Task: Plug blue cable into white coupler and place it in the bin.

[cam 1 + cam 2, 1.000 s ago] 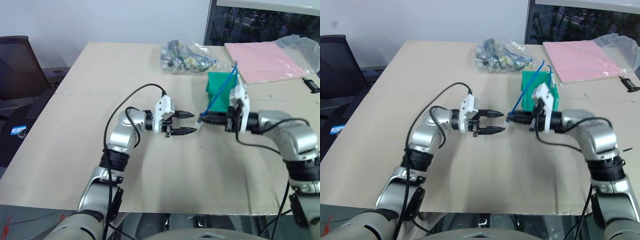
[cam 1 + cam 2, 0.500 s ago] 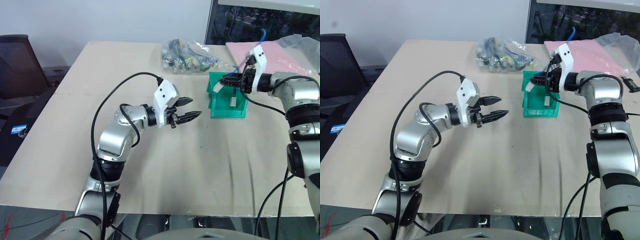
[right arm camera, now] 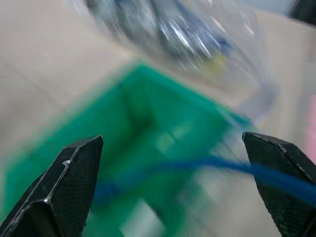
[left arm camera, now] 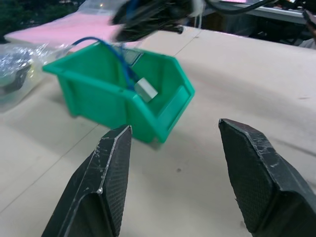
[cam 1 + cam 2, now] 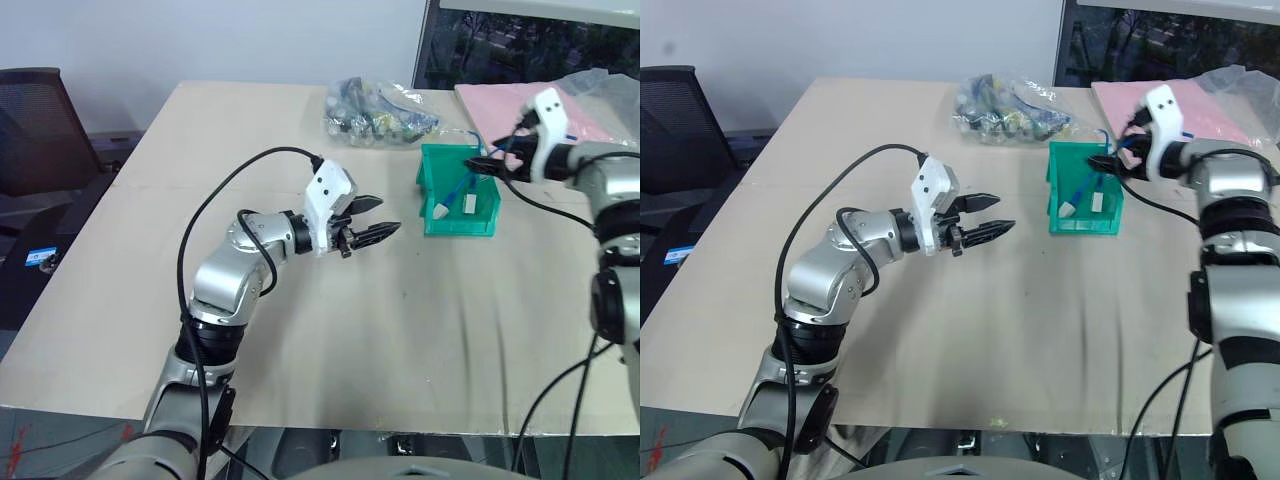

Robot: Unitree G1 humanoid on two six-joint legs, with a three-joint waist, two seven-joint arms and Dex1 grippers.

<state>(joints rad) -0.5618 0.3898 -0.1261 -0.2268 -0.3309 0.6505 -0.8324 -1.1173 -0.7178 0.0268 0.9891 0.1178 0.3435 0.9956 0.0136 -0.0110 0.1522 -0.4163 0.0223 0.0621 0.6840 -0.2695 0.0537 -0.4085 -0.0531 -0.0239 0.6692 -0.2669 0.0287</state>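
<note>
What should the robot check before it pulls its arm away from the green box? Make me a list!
1. Blue cable in the bin: ok, one end lies inside, though part of it arches over the back wall.
2. White coupler in the bin: ok, it sits on the bin floor.
3. Cable plugged into the coupler: cannot tell, the place where they would join is too small to see.
4. Right gripper let go: ok, its fingers stand wide open and empty above the bin.
5. Cable clear of the right gripper's fingers: cannot tell, the cable runs between them in the right wrist view.
6. Left gripper out of the way: ok, open, empty, beside the bin.
</note>
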